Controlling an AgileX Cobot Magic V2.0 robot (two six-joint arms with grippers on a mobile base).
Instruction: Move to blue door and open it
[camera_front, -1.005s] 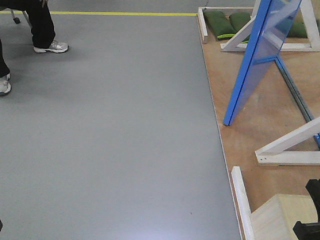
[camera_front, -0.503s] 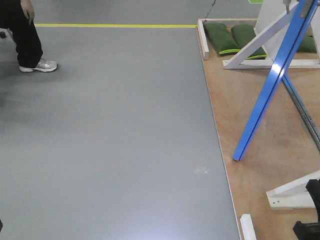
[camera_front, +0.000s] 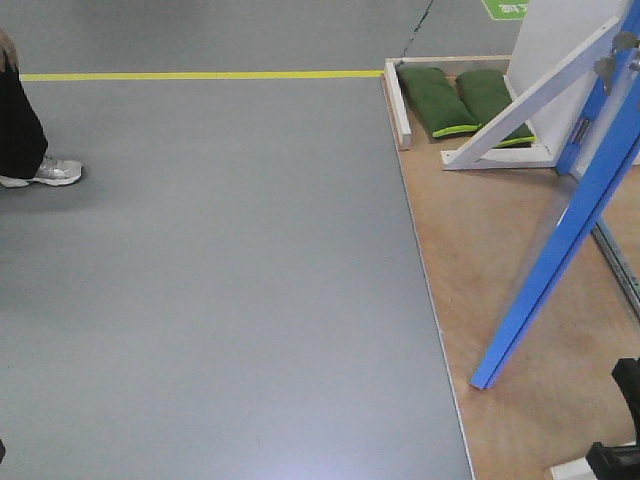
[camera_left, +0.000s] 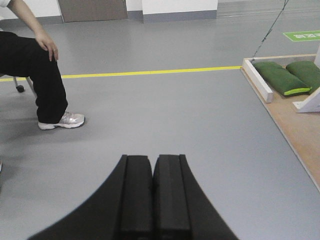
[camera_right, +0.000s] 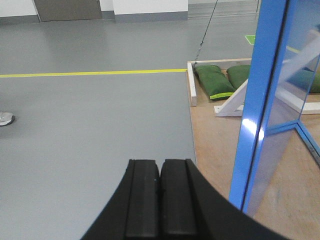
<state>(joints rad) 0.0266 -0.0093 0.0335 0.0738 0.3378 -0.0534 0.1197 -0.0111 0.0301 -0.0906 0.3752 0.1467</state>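
Compared with the picture 0.5 s ago, the blue door (camera_front: 556, 240) is seen lower and nearer in the front view, its bottom corner now close to the near left edge of the wooden platform (camera_front: 470, 250). The yellow line (camera_front: 200, 75) is also shown lower in the frame, and the person's shoe (camera_front: 45, 172) is moved further to the left edge. The pale wooden box seen 1 s ago at the near right is no longer shown.

The door is seen almost edge-on, leaning across the right side, and its top is cut off by the frame. Silver fittings near its upper end are too small to be made out. The white brace (camera_front: 530, 105) is partly covered by the door, with 2 green sandbags (camera_front: 440, 100) lying behind it. The person's leg and hand are shown at the far left.

The left gripper (camera_left: 152, 165) is held closed over the grey floor (camera_left: 200, 125), pads pressed together, with nothing between them. The right gripper (camera_right: 160, 167) is likewise closed and empty, just left of the door's edge.
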